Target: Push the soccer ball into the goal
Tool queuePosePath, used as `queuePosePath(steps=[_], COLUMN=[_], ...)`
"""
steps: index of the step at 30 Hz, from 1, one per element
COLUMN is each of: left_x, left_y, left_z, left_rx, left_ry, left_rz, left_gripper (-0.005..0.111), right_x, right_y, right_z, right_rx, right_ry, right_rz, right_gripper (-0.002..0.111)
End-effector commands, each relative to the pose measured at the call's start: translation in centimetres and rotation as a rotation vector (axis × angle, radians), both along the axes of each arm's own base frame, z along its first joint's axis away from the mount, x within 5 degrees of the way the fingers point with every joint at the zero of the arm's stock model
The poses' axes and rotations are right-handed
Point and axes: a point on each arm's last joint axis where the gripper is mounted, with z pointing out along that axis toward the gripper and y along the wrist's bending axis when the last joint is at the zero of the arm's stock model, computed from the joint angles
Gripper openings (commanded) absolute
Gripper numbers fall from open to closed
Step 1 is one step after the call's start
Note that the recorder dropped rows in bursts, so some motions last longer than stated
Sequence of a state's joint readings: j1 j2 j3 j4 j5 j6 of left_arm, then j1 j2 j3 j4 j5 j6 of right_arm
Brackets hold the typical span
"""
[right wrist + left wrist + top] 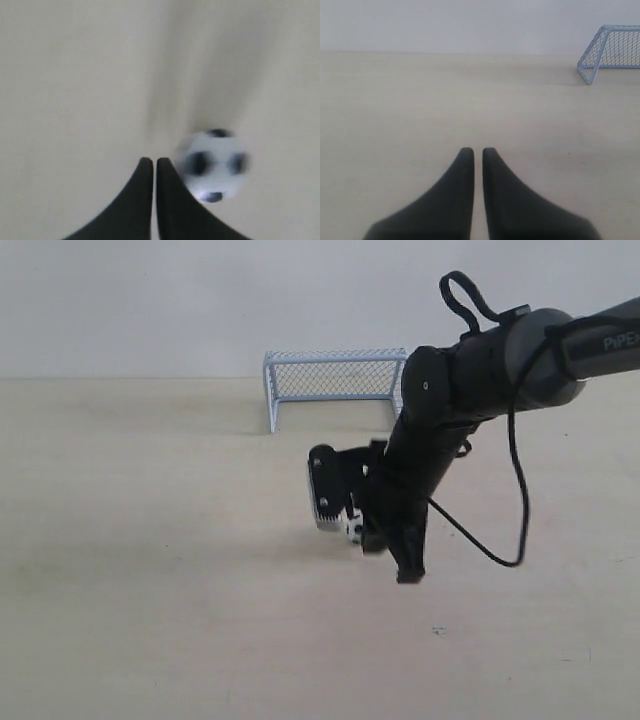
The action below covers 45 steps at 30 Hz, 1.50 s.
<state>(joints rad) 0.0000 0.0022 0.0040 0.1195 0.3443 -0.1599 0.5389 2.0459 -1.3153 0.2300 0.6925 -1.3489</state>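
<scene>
We see the soccer ball (353,528) on the pale table (150,620), well out in front of the goal (335,375) and not inside its open mouth. The right gripper (150,162) is down beside the ball, its 2 fingers pressed together with nothing between them; we cannot tell whether 1 finger touches the blurred ball. The left gripper (477,151), well away from the goal, is likewise closed and empty

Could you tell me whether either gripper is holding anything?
Nothing: left gripper and right gripper are shut, empty; the soccer ball is beside the right one.
</scene>
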Motion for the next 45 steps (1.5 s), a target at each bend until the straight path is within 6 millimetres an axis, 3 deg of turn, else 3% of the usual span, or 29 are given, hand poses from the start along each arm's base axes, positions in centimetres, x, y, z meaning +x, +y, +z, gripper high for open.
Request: queuePosePath(steps=[1,2,4,14,24,31,37,45], left_x=[0.0,0.0,0.0,0.0,0.0,0.0,0.0,0.0], left_y=[0.0,0.0,0.0,0.0,0.0,0.0,0.0,0.0], left_z=[0.2,0.2,0.2,0.2,0.2,0.2,0.2,0.2], left_rx=[-0.004,-0.004,-0.004,-0.004,-0.004,-0.004,-0.004,-0.004], left_ry=[-0.011,-0.011,-0.009,-0.009,-0.011,-0.011,-0.011,-0.011], left_rz=[0.003,0.003,0.003,0.003,0.003,0.003,0.003,0.003], left_gripper=[0.006,0.006,0.006,0.006,0.006,0.006,0.006,0.006], right_x=[7.5,7.5,6.0,-1.3,-8.0,-12.4,-14.6,-15.0], right_y=[0.0,0.0,0.2,-3.2,-6.5,-5.4,-5.1,-5.3], right_z=[4.6,5.6,5.9,3.9,5.4,6.3,8.0,8.9], right_rx=[0.260,0.289,0.199,0.076,0.153,0.319,0.438,0.537], right_ry=[-0.456,-0.449,-0.393,-0.200,-0.131,-0.151,-0.055,0.044], right_rz=[-0.288,-0.329,-0.222,-0.228,-0.444,-0.538,-0.717,-0.931], right_gripper=[0.000,0.000,0.000,0.000,0.000,0.000,0.000,0.000])
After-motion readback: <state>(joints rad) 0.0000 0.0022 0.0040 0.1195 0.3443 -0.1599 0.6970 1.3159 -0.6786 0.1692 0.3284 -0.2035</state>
